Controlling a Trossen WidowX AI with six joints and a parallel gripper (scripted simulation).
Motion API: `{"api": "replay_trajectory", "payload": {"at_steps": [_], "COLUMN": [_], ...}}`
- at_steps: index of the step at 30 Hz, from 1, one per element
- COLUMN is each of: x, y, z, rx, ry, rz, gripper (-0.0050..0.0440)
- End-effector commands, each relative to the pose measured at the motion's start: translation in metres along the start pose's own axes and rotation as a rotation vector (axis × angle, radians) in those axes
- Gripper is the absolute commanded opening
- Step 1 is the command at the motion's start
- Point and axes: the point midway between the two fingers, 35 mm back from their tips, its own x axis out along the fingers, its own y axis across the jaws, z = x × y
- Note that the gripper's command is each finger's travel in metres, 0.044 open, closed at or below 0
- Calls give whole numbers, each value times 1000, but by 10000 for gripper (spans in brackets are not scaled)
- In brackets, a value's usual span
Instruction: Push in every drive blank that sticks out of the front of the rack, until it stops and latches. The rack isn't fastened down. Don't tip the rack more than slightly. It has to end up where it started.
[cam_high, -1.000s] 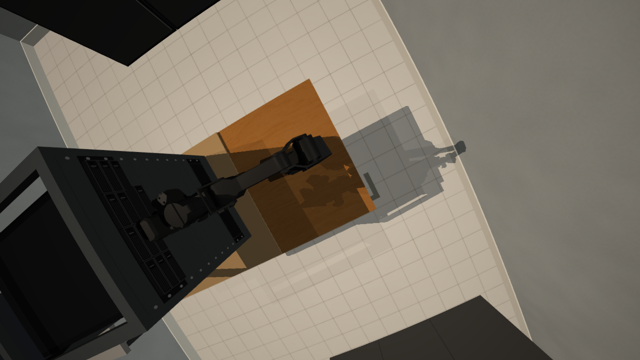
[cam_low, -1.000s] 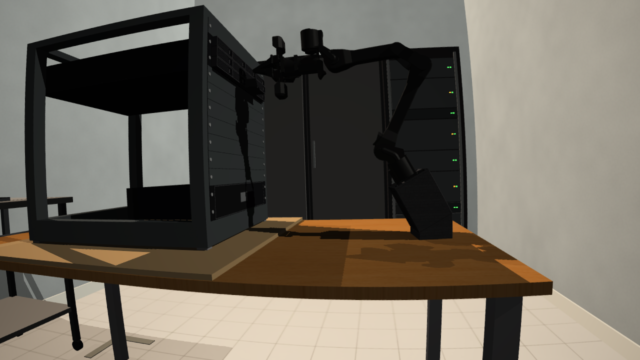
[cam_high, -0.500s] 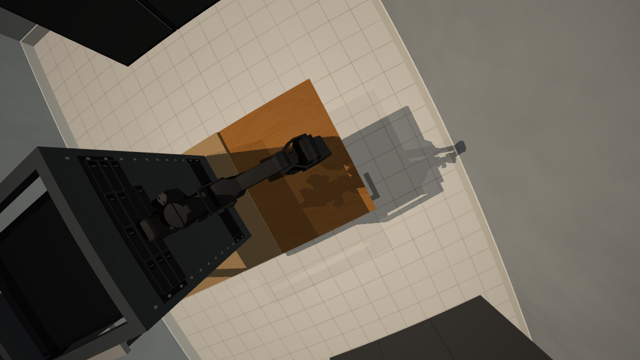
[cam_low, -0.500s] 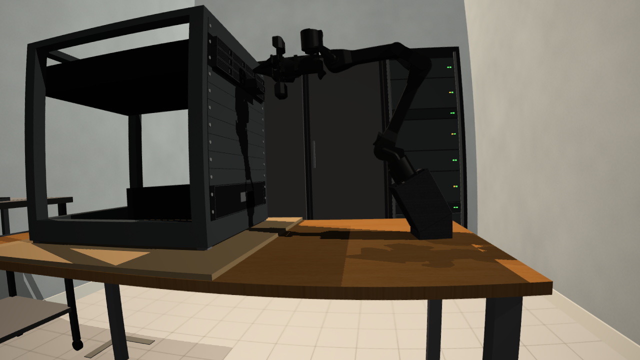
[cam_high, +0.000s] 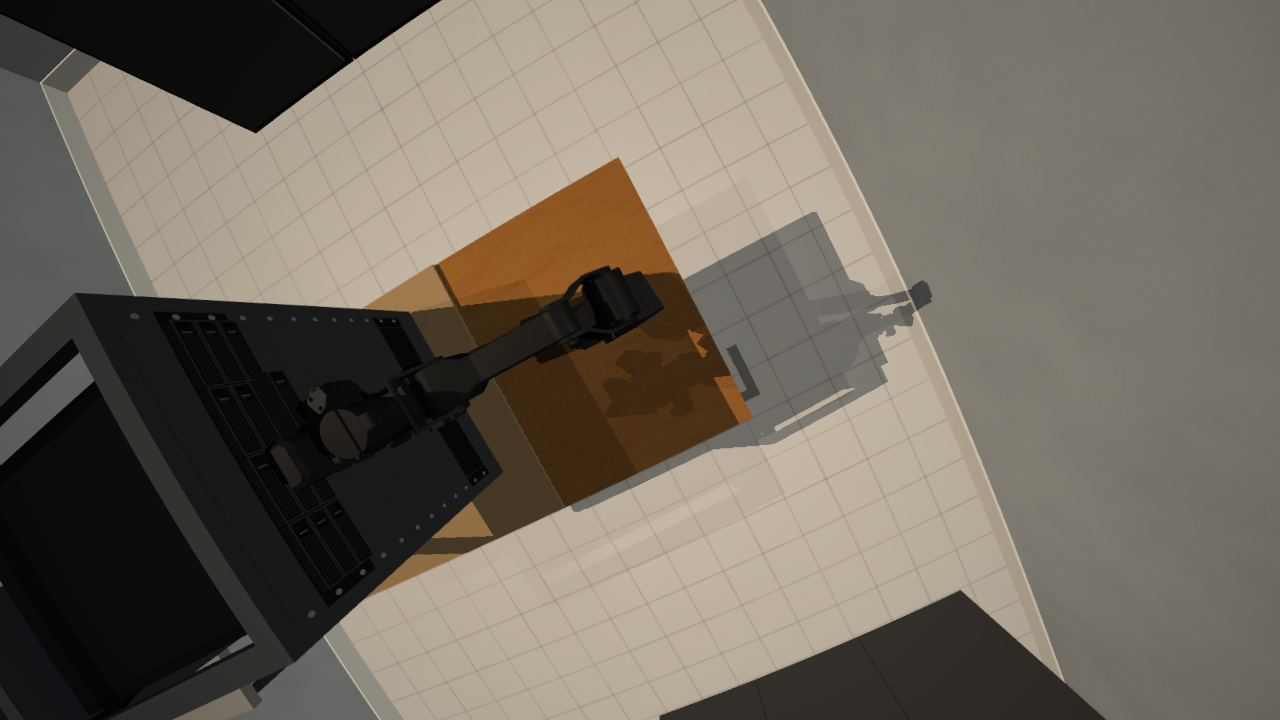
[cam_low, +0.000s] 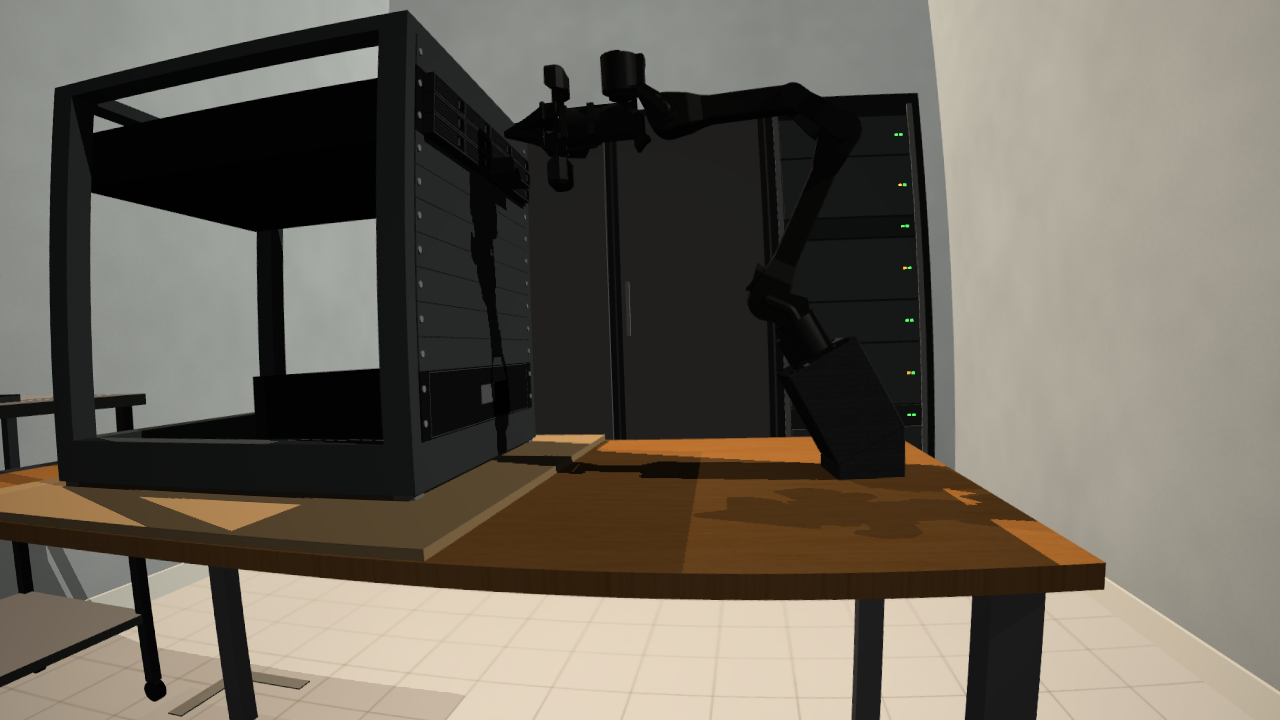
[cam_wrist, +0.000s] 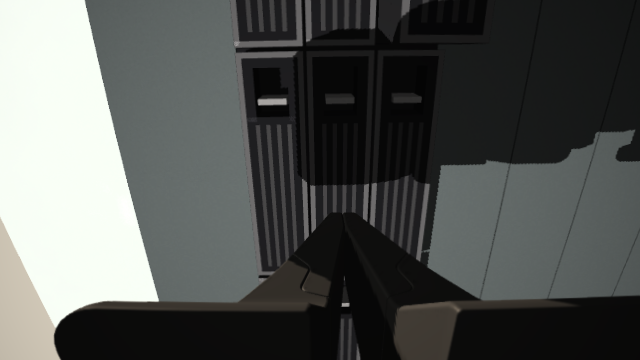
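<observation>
A black six-joint arm (cam_high: 519, 349) (cam_low: 810, 201), its smooth rounded links bent above a wedge-shaped mount (cam_low: 859, 420), reaches across an orange-brown wood-grained table (cam_high: 572, 214) (cam_low: 769, 546) toward the front of an open-framed equipment rack (cam_high: 170, 465) (cam_low: 395, 268) (cam_wrist: 185, 150). The gripper (cam_high: 288, 462) (cam_low: 508, 134) (cam_wrist: 342, 225) is closed on nothing, its dark, tapered fingers meeting in a narrow point before the bank of drive blanks. The rack, built of square-edged, dark grey-green bars, stands upright on a pale tan board (cam_high: 528, 461) (cam_low: 447, 528) laid over the tabletop. Near its top, slim rectangular drive blanks (cam_high: 210, 353) (cam_low: 447, 116) (cam_wrist: 340, 125) sit in rows, faced with fine parallel ribs and edged by thin, lighter rims; small flat tabs (cam_wrist: 272, 101) cross their dark square recesses. One ribbed blank (cam_high: 284, 394) (cam_wrist: 447, 20) projects beyond its neighbors, set in the lowest row of the bank and partly in shadow. Whether the fingertips touch any blank cannot be told. Smooth flat panels, split by thin seams, cover the rack face below. Beyond, dark cabinets (cam_low: 698, 268) stand against a mottled grey wall, while square pale tiles (cam_high: 358, 179) (cam_low: 626, 644) pave the floor.

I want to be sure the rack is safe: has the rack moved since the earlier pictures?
No. The rack stands in the same place on the board, its front corner equally far from the board's edge.
</observation>
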Motion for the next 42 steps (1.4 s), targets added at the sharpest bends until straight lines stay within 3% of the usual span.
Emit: {"api": "replay_trajectory", "payload": {"at_steps": [1,42], "x": [-1,9], "y": [11,10], "z": [-1,-1], "rx": [-4,-4], "ry": [1,1], "rz": [22,22], "gripper": [-50,-50]}}
